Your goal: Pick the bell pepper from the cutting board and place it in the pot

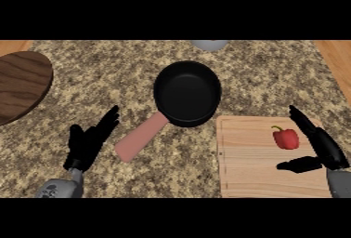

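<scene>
Presently the pepper (286,138) lies on the board (254,181), toward the board's far right part, its green stem pointing up-left. The right hand (322,151) hovers just right of the pepper, apart from it, fingers straight and the thumb spread wide toward the board's middle; it holds nothing. The left hand (89,139) rests left of the board, well apart, fingers straight and up, likewise holding nothing.

Handling, as judged: the pepper should be light, hollow and fairly stiff, with a glossy skin that may slip. The stem is too thin to trust (it may also snap). The body's widest part, taken across its sides between thumb and fingers, looks the soundest hold. It may roll on its lobes if nudged before the fingers close.

The pot (187,93), black with a pink handle (140,137), stands just beyond the board's far left corner; its rim looks to overlap or touch that corner, though this cannot be settled. The carry is thus short, leftward and away.

The counter (103,74) is speckled granite, flat. A dark wooden round (21,86) sits far left of the board, and a grey item (209,44) shows beyond the pot, cut off.
</scene>
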